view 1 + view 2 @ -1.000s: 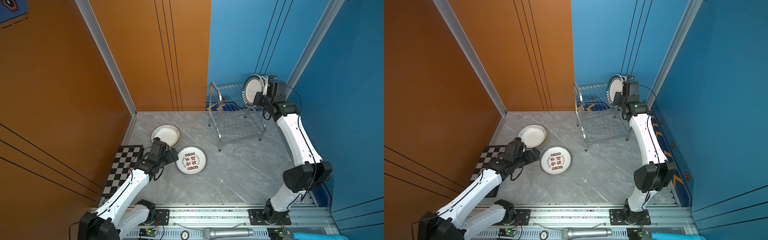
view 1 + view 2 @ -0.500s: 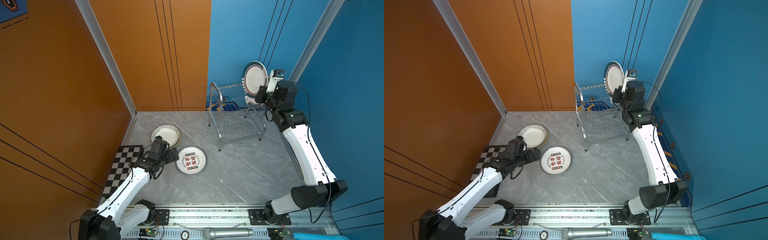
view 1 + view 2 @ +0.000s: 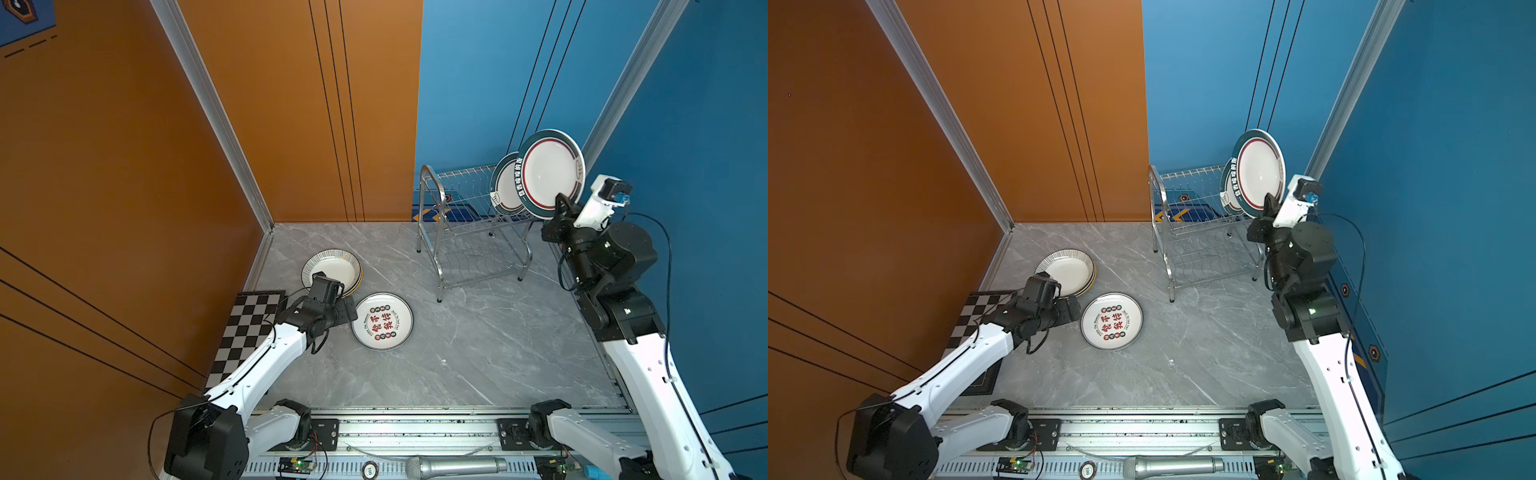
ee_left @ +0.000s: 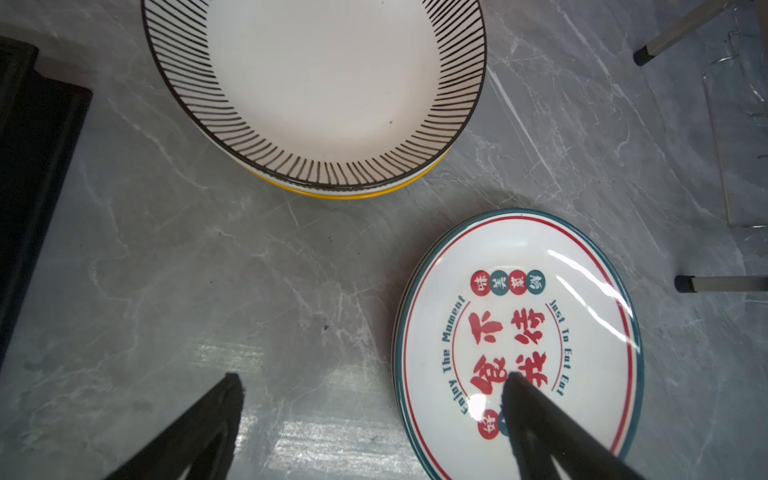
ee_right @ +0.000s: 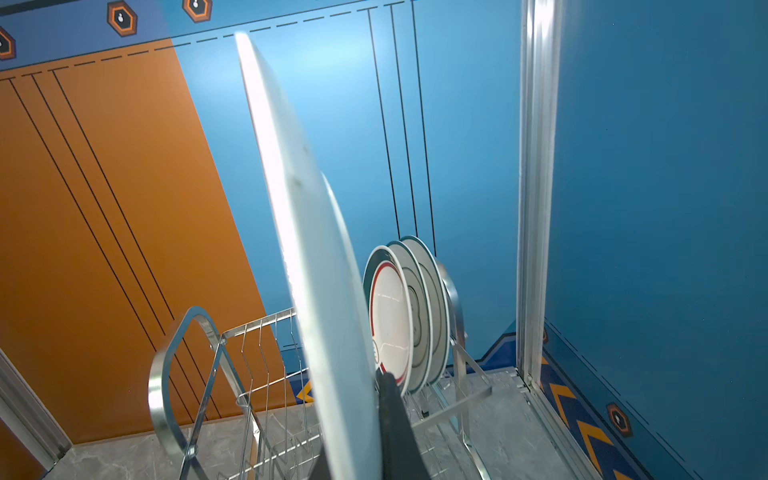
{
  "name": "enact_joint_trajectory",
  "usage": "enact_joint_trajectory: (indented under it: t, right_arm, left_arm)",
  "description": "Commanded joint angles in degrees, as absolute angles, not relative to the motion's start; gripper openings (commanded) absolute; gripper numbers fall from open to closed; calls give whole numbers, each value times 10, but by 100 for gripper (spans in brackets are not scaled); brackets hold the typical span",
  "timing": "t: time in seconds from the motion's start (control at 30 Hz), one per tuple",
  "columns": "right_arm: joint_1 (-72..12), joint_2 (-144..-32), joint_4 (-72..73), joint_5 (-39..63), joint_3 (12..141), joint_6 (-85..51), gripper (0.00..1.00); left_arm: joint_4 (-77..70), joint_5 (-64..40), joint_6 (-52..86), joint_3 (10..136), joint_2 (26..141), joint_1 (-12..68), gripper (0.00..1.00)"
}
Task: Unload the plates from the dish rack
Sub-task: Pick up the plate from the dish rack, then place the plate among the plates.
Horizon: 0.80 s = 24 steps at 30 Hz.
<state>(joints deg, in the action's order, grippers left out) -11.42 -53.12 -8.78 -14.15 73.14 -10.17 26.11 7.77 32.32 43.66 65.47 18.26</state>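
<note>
**A:** A grey marbled counter [image 3: 478, 353], boxed in by orange and blue walls. Where are the plates?

**B:** The dish rack [image 5: 157, 395] stands at the back, against the blue wall. The right jaws are clamped on the lower rim of a dark-banded plate [image 3: 550, 172]. It stands on edge above them, lifted over the rack's right end. Three more plates [image 5: 409, 316] stand in the slots just behind it.

**A:** And the left arm [image 3: 266, 357]?

**B:** Its jaws are spread wide and empty, low over the counter. One finger [image 4: 540, 419] is over the lettered plate [image 3: 382, 320], which lies beside the striped stack [image 3: 332, 268] and near the chequered board [image 3: 249, 328].

**A:** So which way must the held plate go?

**B:** Down to the counter in front of the rack, on the right arm's side; both piles lie well apart from the rack. The right arm [image 3: 640, 365] is at the rack and the left is nearer the piles. The plate is upright, its face turned toward the orange wall. It probably needs tipping flat before it is set down.
</note>
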Motion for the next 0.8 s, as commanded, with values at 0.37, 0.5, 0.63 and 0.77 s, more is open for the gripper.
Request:
enact_joint_trajectory:
  t: [0.37,0.5,0.63,0.77]
  right_arm:
    - [-114,-383,-398,-111,575,-370,0]
    - [-116,-373,-422,-33,502,-412,0]
    - [-123,-396,-376,54,445,-420,0]
    - [-153,-443,-307,133,414,-431,0]
  left_arm:
    - [184,67,290,358,609,154,98]
    - [170,37,288,342,581,154,98]
    - [159,-13,293,337,571,159,98]
    - [154,-37,299,338,570,187,98]
